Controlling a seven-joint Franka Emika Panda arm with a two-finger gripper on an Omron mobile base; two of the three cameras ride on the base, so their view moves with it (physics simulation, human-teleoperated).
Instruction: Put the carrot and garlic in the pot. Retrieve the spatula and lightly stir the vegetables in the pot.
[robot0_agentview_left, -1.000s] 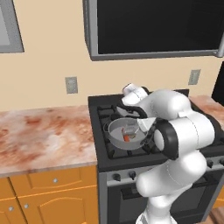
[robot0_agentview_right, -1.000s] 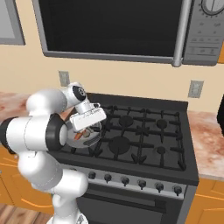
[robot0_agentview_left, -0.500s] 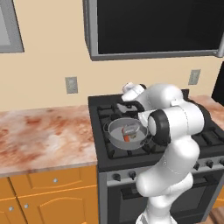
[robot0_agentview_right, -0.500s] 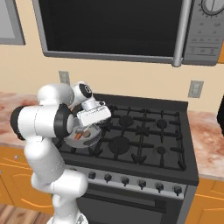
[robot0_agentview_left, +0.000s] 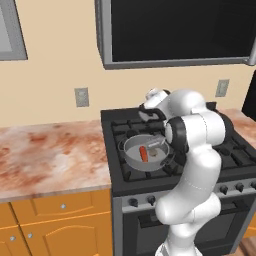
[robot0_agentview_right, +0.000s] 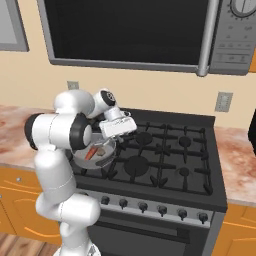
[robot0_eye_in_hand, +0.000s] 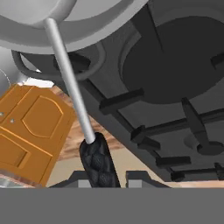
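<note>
Black cast-iron stove grates (robot0_agentview_right: 165, 155) spread beneath our two-finger gripper (robot0_eye_in_hand: 101, 177), which pinches the dark textured handle of the silver-shafted spatula (robot0_eye_in_hand: 72, 94). Its blade end reaches ahead into the shallow round grey metal pot (robot0_agentview_left: 145, 154), presumably for stirring the tapered orange-red carrot (robot0_agentview_left: 143, 153) and small grey-beige garlic bulb (robot0_agentview_left: 154, 153) inside.

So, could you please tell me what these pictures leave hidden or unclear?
- Spatula blade: cut off by the top edge of the hand view.
- Gripper fingertips: mostly under the bottom edge of the hand view.
- Garlic: too small to make out well in the left base view.
- Pot: partly behind the arm in the right base view.
</note>
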